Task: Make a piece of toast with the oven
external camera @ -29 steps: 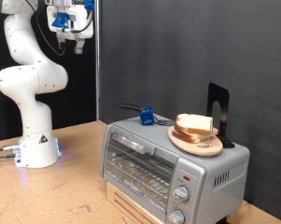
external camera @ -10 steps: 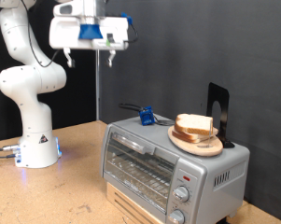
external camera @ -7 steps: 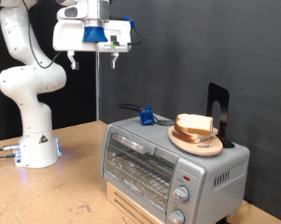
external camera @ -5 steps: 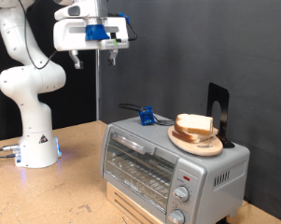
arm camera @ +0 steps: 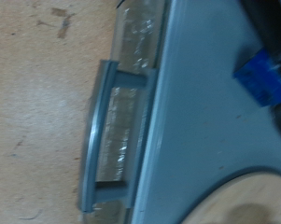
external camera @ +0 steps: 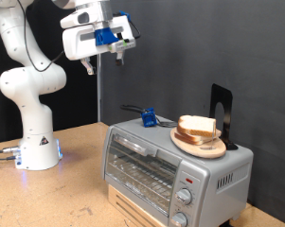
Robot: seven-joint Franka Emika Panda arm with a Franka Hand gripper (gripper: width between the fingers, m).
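Exterior view shows us the gripper (external camera: 104, 59) high at upper left, fingers apart and empty, well above the shut oven (external camera: 170, 163), whose top carries the toast (external camera: 197, 126) on its plate (external camera: 201, 144), so we judge the task barely begun.

Evenly lit exterior view; wrist view blurred.

round wooden plate (external camera: 199, 144), small blue object (external camera: 149, 118) with a black handle, black bookend-like stand (external camera: 222, 113), wooden table (external camera: 47, 194), black backdrop (external camera: 199, 47)
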